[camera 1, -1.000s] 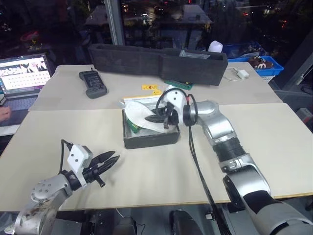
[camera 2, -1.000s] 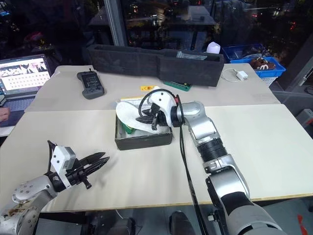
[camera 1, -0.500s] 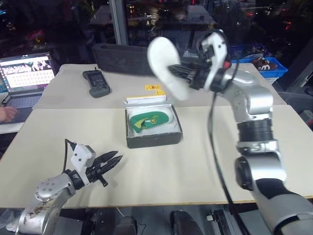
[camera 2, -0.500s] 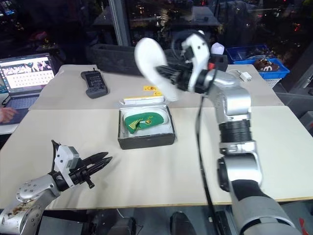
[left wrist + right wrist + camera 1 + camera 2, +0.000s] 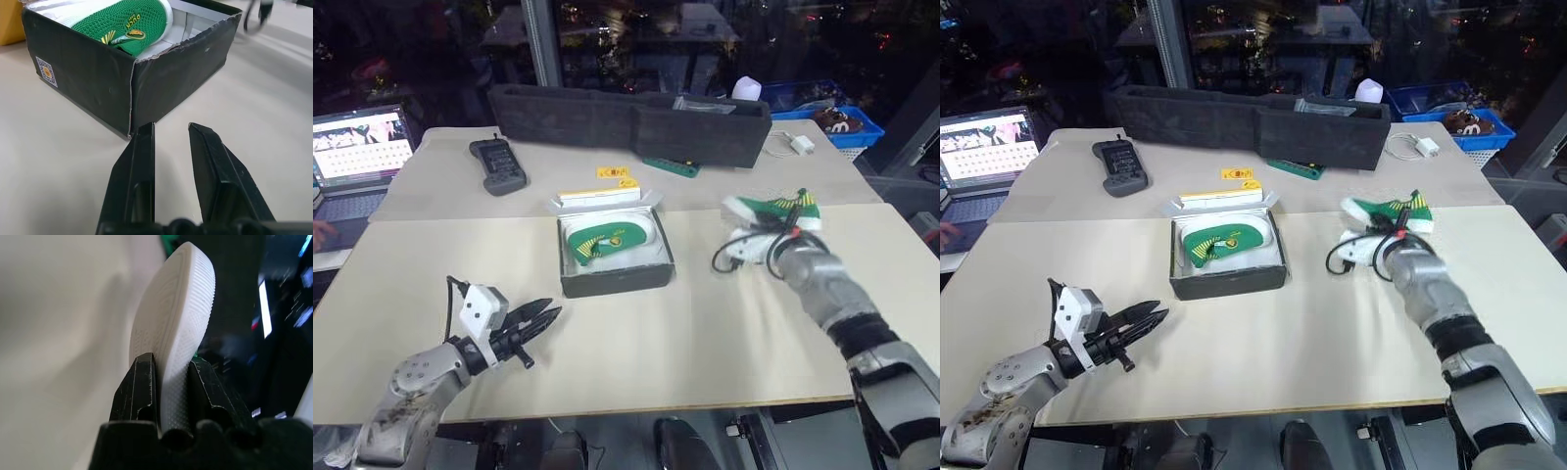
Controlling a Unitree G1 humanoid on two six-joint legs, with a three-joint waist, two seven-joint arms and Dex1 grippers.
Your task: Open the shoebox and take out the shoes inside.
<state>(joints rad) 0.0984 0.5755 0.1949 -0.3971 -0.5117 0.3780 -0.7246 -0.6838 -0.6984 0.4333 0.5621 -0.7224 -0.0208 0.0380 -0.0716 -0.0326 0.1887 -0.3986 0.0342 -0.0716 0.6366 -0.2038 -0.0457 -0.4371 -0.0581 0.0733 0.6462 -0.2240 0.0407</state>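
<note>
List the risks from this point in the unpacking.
1. The right tool pinches one shoe only by its sole edge; it could twist or slip out before being set down.
2. The second shoe lies in the shoebox; pulling it may drag the light box.
3. The raised lid could fall shut.

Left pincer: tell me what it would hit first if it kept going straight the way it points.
Most likely the near corner of the shoebox, which stands straight ahead of the left pincer, with only bare table between them. Depth is hard to judge.
</note>
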